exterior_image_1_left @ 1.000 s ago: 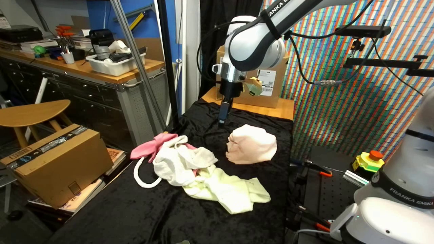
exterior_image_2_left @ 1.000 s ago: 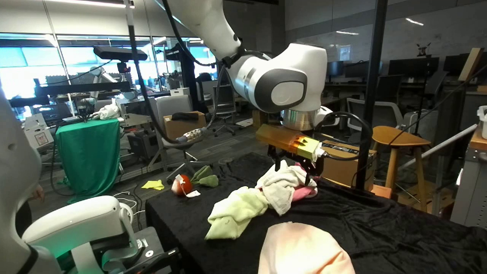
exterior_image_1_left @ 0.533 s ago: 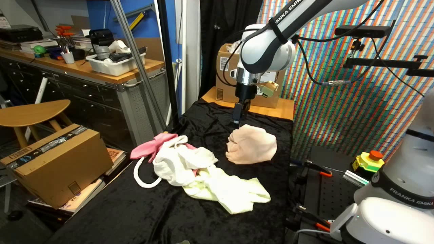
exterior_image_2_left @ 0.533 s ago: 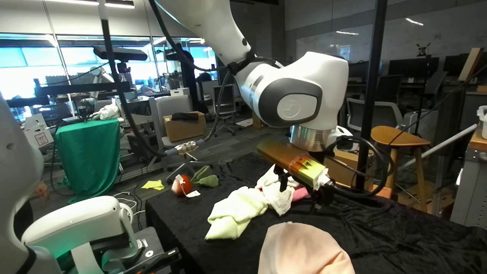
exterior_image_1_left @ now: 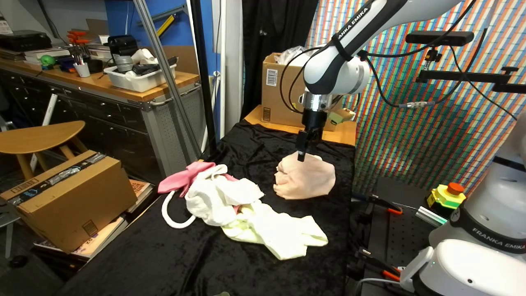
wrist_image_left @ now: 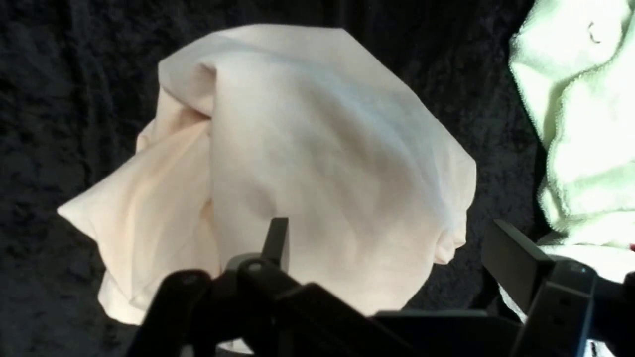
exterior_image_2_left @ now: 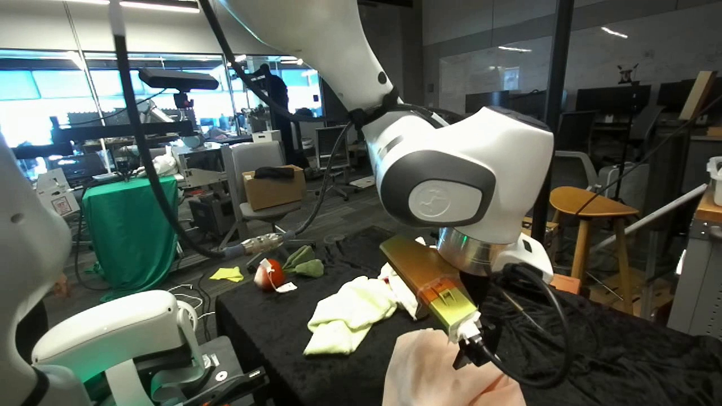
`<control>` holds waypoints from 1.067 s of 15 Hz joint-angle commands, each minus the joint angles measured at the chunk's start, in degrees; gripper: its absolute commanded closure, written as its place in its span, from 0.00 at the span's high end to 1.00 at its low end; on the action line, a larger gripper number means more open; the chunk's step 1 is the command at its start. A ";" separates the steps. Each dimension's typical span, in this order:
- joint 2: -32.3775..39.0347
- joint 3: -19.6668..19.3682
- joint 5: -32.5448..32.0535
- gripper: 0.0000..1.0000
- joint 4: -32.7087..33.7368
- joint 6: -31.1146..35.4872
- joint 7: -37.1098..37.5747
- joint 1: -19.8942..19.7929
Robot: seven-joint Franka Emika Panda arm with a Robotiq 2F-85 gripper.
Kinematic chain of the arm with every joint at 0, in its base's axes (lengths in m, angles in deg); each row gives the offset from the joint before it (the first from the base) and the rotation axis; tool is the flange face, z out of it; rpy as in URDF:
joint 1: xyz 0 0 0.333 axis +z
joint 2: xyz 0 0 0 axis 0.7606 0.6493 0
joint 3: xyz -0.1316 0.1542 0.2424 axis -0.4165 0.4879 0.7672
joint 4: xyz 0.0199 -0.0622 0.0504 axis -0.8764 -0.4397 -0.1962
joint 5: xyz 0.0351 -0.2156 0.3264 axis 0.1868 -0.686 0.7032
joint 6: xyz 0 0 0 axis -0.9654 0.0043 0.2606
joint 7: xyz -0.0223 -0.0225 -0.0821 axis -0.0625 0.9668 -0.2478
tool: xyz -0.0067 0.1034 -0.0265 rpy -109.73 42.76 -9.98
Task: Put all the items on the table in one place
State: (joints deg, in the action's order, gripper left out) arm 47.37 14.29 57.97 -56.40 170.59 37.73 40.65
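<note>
Left to right: bench carries a white cup with orange-topped tools standing in it, then a white tub heaped with a grey round part and dark stuff, too jumbled to sort. Drawers below look shut, contents hidden. Taped cardboard box sits lower, on what look like books; can't see inside. Next, the black-covered table. Near its left edge: pink cloth, partly covered by the white cloth; white rope loop curves out from them. Pale yellow cloth touches the white one and stretches right. Those four make one heap. Big cardboard box stands at the far end on bare wood, clear plastic poking out on top; can't see deeper. Next, my gripper: fingers spread wide, pointing down over the peach cloth, which lies bunched on the table, apart from the heap. Wrist view puts one finger over the peach cloth, the other past its edge. Can't tell if a tip touches. Far right, off the table: red button on a yellow block.
</note>
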 commanded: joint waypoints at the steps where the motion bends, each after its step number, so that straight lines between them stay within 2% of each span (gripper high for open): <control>1: -0.18 -0.35 2.60 1.00 -1.18 -1.15 -0.21 -0.95; 4: 0.23 -0.41 3.52 1.00 -1.87 -1.55 -1.18 -1.63; 16: 4.48 -0.83 1.65 1.00 -2.14 5.93 -5.09 -4.64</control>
State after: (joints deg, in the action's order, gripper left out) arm 51.91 13.96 60.37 -58.51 174.22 34.05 37.08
